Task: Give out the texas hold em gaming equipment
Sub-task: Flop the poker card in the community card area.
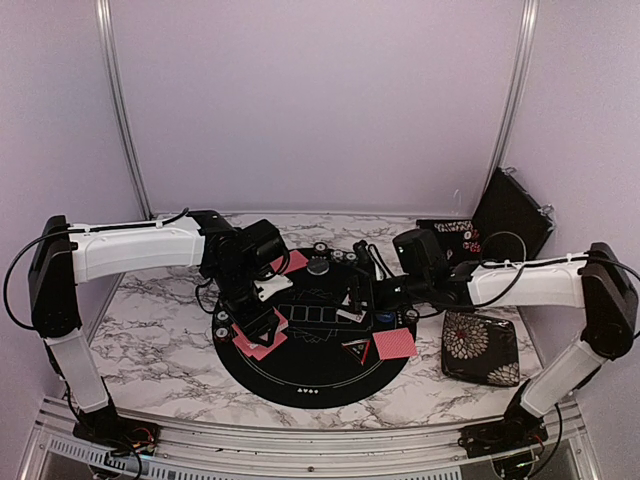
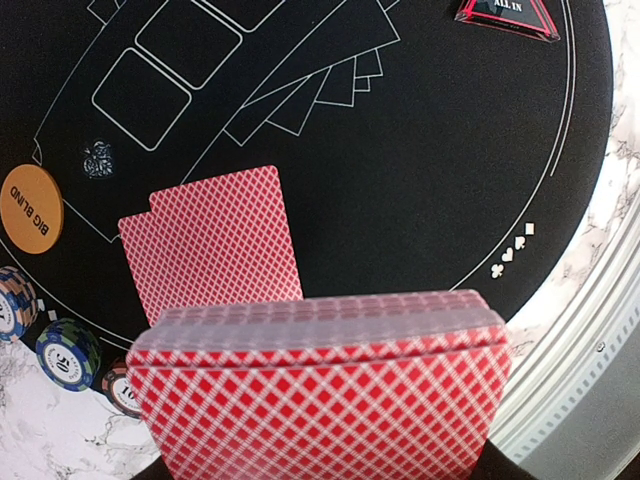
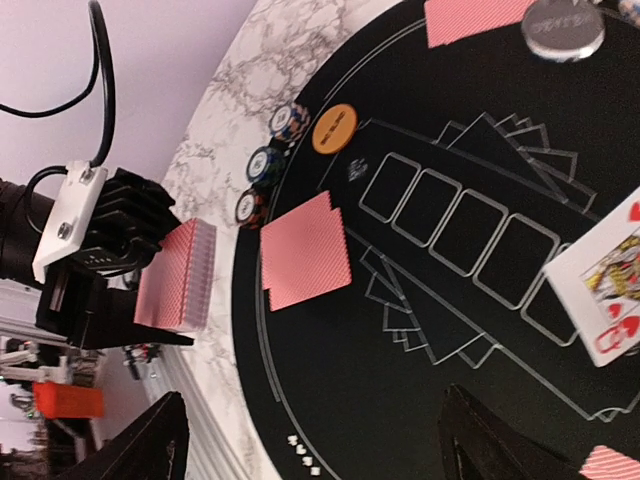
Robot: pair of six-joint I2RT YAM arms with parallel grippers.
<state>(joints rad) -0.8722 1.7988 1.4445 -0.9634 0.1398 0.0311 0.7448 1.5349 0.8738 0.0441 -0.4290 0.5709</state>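
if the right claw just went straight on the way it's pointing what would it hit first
Most likely a bare stretch of the large round black mat, between the two red-backed face-down cards and the face-up court card; depth is hard to judge.

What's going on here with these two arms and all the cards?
They're laying out a Texas hold'em game. The left fingers grip a deck of red-backed cards by the edge of the round black mat. The right fingers stand open over the mat, with a face-up queen of hearts near them. Two face-down cards already lie beside the chip stacks and the orange Big Blind button.
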